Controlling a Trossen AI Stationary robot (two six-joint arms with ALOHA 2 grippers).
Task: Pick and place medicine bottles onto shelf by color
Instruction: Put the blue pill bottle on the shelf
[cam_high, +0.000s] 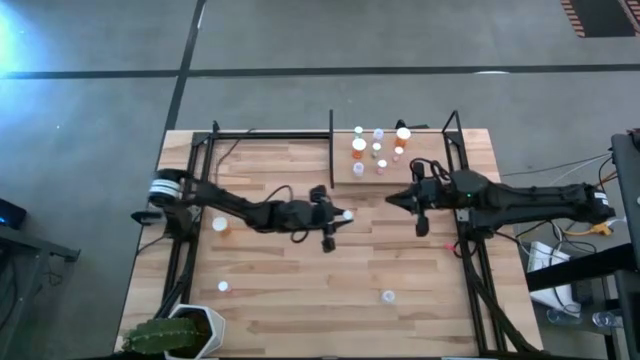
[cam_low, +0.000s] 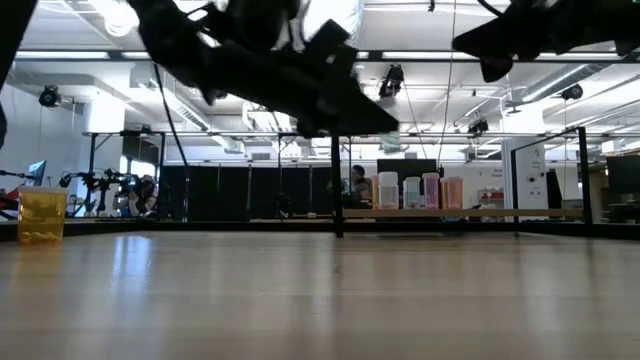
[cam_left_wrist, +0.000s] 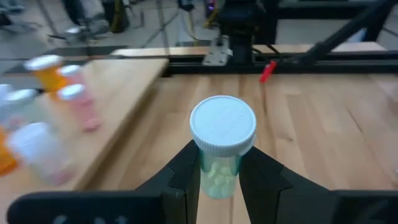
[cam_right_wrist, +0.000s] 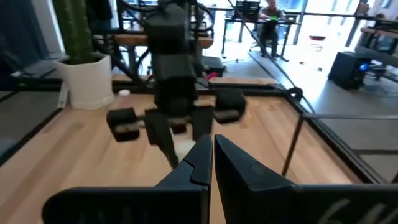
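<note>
I have a green medicine bottle (cam_left_wrist: 221, 152) pinched between my left gripper (cam_left_wrist: 219, 180) fingers, white cap up, above mid-table just short of the shelf (cam_high: 345, 178), so it can join the bottles standing there. My right gripper (cam_right_wrist: 210, 163) waits beside the shelf, fingers together and empty. I can read no label.

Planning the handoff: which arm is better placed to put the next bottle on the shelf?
Left. The left gripper already grips a green bottle and hangs mid-table near the shelf. The right gripper is shut and empty, though it is nearer the shelf.
</note>
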